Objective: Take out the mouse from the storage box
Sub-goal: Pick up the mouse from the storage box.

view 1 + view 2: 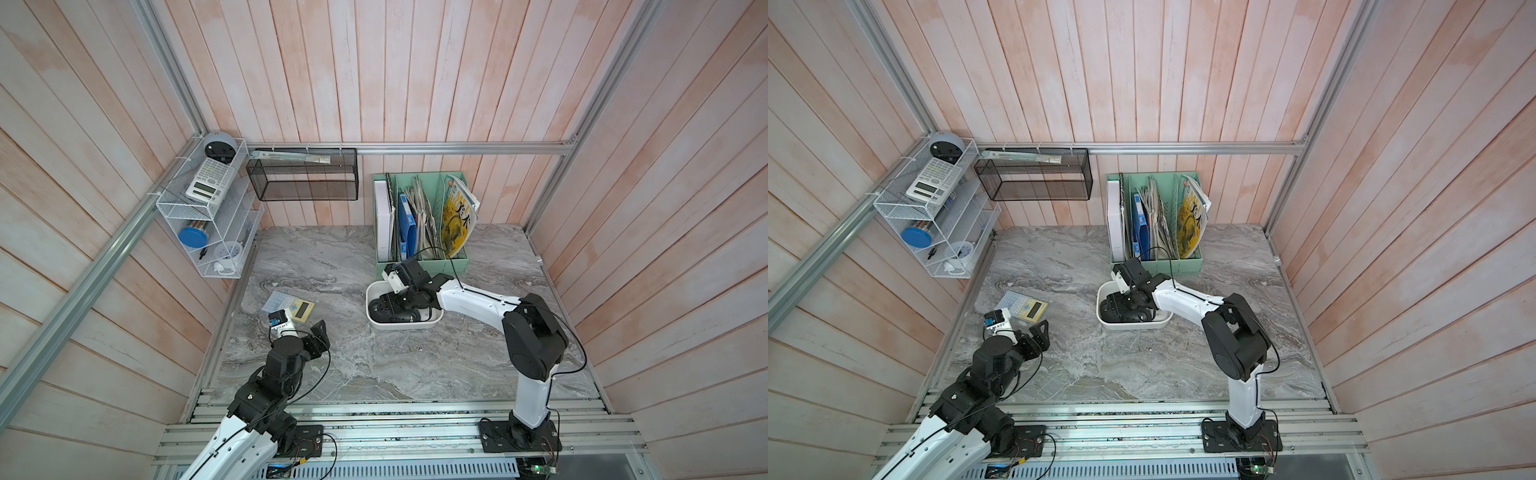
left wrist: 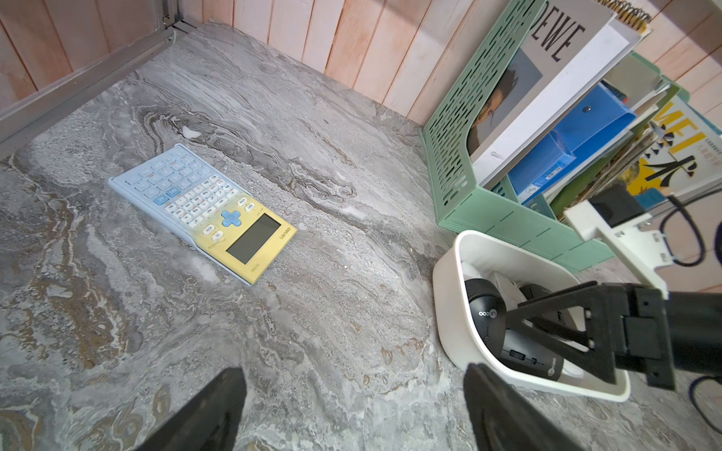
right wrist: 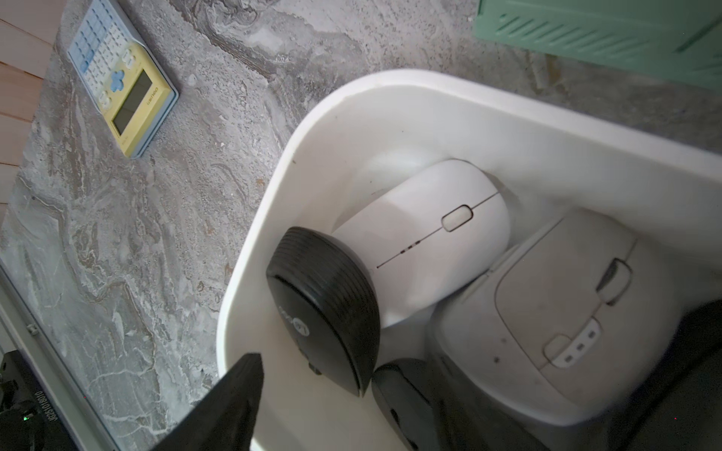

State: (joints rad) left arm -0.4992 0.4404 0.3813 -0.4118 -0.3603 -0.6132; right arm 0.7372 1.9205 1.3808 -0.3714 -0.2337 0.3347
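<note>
The storage box [image 1: 400,326] [image 1: 1133,325], a shallow white tub, sits mid-table in front of the file holder. It holds several mice: a ribbed black mouse [image 3: 324,304], a white mouse [image 3: 426,242], a beige mouse [image 3: 547,312] and a second black mouse [image 3: 406,398]. My right gripper [image 1: 390,305] [image 3: 351,394] is lowered into the box, open. Its jaws straddle the black mice, with bare box floor showing beside one finger [image 3: 234,402]. My left gripper [image 1: 316,336] [image 2: 353,371] hovers open over bare table at the left, holding nothing. Beside it the box [image 2: 449,312] shows a black mouse [image 2: 484,308].
A blue-and-yellow calculator [image 1: 291,309] [image 2: 203,211] lies on the table near the left arm. A mint-green file holder [image 1: 419,257] with books stands just behind the box. A black mesh basket [image 1: 303,174] and a white wire rack [image 1: 203,208] hang on the walls.
</note>
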